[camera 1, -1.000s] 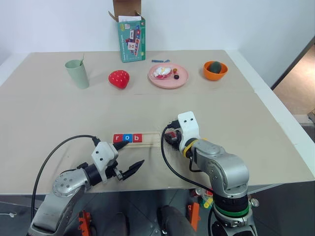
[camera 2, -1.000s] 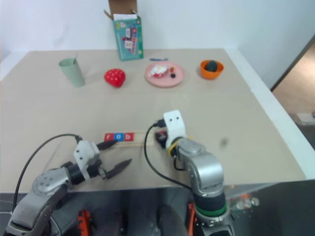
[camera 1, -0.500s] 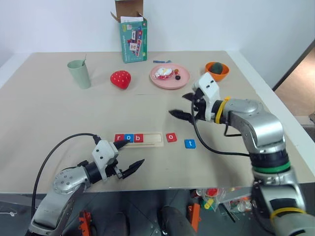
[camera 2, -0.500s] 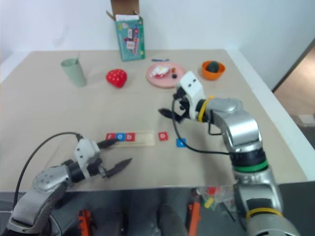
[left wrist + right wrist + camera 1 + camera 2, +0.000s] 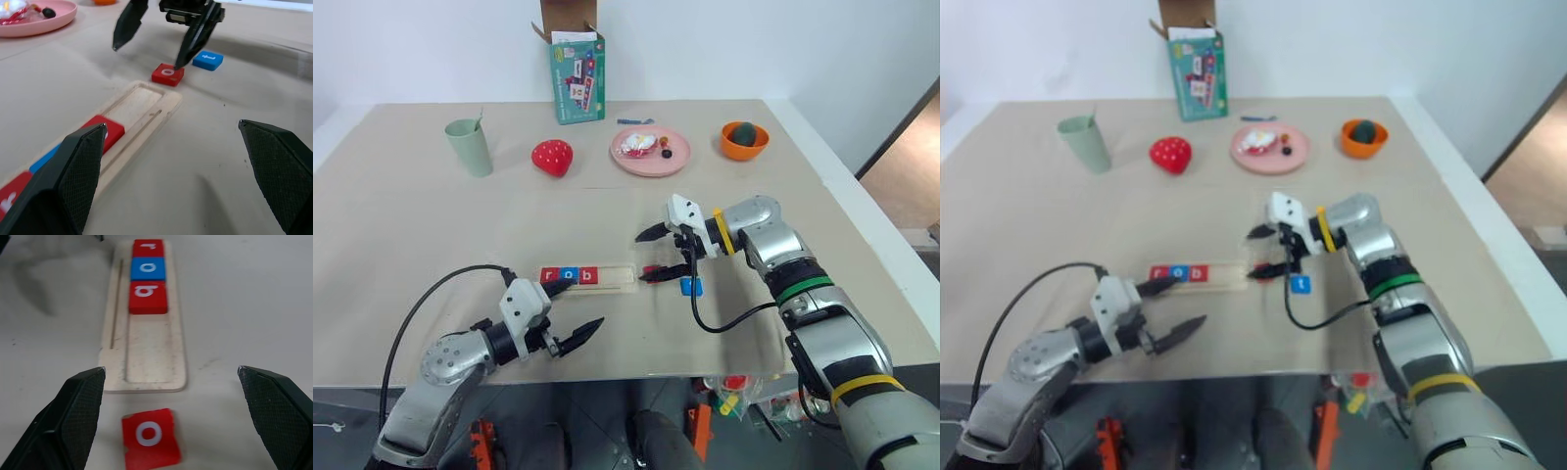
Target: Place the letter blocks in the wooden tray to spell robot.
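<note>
Right gripper [image 5: 651, 253] hangs spread wide, its lower fingertip at the red o block [image 5: 150, 437], positioned to grasp it; wooden tray [image 5: 146, 357] lies just ahead, 2 slots free. Left gripper [image 5: 576, 311] rests open.

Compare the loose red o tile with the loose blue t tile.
Colour: the o tile is red, the t tile blue. Letter: one bears a white o, the other a white t. Place: the o tile lies just off the open end of the wooden tray; the t tile lies farther from it. Both are flat squares outside the tray.
</note>
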`<action>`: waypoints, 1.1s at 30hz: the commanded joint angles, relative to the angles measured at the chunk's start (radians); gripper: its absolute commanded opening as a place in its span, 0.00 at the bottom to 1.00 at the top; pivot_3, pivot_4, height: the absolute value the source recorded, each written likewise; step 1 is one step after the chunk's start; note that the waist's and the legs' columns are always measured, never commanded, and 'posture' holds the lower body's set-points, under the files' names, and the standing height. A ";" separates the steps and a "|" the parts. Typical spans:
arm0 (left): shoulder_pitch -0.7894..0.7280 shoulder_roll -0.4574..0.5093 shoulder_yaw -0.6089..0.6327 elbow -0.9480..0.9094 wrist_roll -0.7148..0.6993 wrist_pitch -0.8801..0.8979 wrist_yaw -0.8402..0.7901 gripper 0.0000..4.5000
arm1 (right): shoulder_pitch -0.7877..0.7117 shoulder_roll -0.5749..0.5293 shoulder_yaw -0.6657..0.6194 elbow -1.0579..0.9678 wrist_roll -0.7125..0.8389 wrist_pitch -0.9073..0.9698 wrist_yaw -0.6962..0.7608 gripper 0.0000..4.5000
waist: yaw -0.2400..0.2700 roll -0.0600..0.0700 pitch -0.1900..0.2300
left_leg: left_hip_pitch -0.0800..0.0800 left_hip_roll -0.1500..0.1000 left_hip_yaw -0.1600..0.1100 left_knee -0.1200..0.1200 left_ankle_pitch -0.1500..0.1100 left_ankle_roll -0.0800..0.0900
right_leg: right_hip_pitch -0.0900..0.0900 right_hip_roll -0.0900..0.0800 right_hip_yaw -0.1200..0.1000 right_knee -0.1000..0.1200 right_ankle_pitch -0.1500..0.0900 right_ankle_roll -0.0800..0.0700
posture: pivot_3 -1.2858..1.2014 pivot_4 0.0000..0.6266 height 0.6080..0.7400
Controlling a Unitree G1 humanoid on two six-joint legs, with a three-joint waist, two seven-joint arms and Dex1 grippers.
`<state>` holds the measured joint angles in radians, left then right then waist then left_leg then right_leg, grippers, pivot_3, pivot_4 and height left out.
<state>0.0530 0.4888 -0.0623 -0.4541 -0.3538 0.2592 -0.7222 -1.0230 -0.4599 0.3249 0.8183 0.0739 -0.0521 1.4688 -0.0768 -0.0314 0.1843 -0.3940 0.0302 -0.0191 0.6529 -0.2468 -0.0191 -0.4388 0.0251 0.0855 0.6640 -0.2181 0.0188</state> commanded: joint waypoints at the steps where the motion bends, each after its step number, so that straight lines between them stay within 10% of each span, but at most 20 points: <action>1: 0.008 0.003 0.014 -0.047 0.002 -0.016 0.013 1.00 | -0.028 0.001 -0.014 0.044 -0.022 -0.069 0.024 0.99 | 0.000 0.000 0.000 | 0.000 0.000 0.000 0.000 0.000 0.000 | 0.000 0.000 0.000 0.000 0.000 0.000 | 0.52 0.24 1.00; 33: 0.006 0.023 0.010 -0.030 0.006 -0.002 0.013 1.00 | 0.014 0.015 -0.093 0.221 -0.065 -0.225 0.001 0.94 | 0.000 0.000 0.000 | 0.002 0.000 0.000 0.001 0.001 -0.002 | 0.001 0.001 0.000 0.002 0.001 -0.001 | 0.52 0.24 1.00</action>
<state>0.0641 0.4937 -0.0622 -0.4593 -0.3518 0.2612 -0.7045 -0.9994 -0.4147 0.2511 1.0520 0.0131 -0.2734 1.4394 -0.0769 -0.0313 0.1842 -0.3914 0.0305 -0.0198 0.6536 -0.2455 -0.0212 -0.4371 0.0262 0.0853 0.6663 -0.2166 0.0179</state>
